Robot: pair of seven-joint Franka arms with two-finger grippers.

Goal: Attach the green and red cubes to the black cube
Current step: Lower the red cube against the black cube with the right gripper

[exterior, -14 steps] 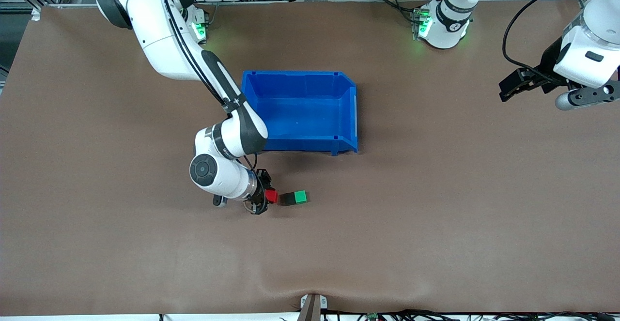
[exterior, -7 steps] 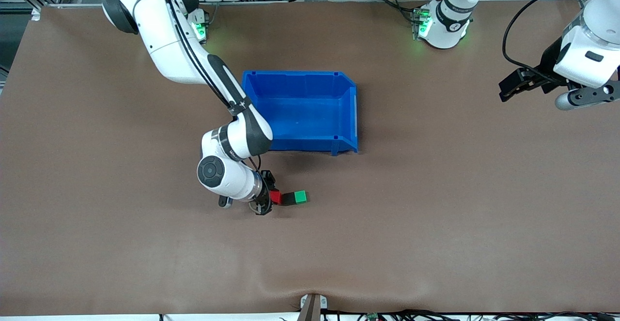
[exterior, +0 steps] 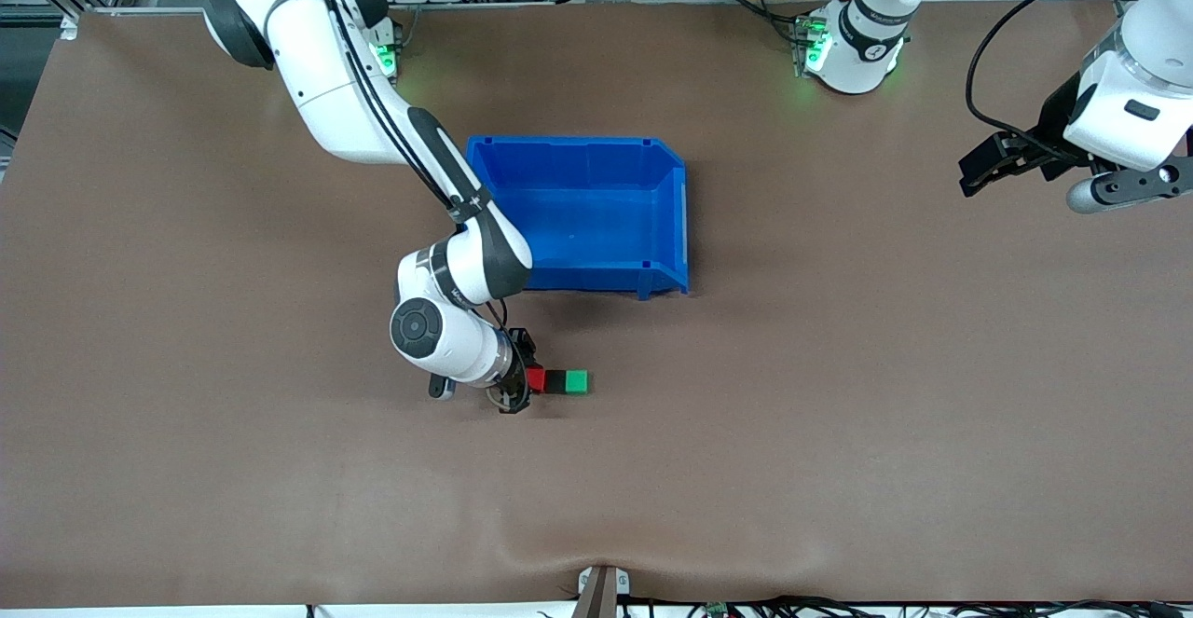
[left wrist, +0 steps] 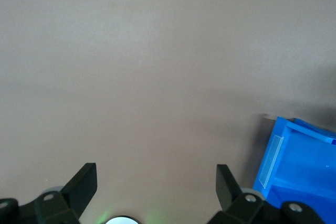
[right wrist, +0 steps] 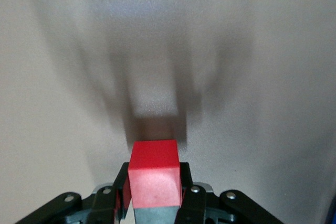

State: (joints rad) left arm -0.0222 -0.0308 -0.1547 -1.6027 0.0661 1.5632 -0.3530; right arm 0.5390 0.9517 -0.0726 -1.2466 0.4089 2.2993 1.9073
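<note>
Front view, going across from the right arm's end: right arm reaches down from its base at 11 o'clock, past the bin's corner, wrist bent low over the table (exterior: pixel 186 469). Right gripper (exterior: pixel 524 382) sits at about 7 o'clock from the blue bin (exterior: pixel 671 217), down at table level, fingers pinching the red cube (exterior: pixel 536 380). Red cube touches the black cube (exterior: pixel 555 380), black cube touches the green cube (exterior: pixel 577 380): three in a straight row, red at 9 o'clock of black, green at 3 o'clock of black, red end toward the right arm's end of the table. Row lies nearer the front camera than the bin, at roughly 6 to 7 o'clock from it, apart from the bin. Right wrist view: red cube (right wrist: pixel 154 177) clamped between the two fingers (right wrist: pixel 185 187), brown table under it with shadow; black cube's edge shows just below the red one there, green cube out of view. Bin sits mid-table, upright, nothing seen inside. Left arm waits at 3 o'clock of the scene, left gripper (exterior: pixel 988 166) up in the air over bare table near the left arm's end. Left wrist view: left gripper (left wrist: pixel 156 182) fingers spread wide, nothing between them, bin corner (left wrist: pixel 299 156) at the edge of that view.
</note>
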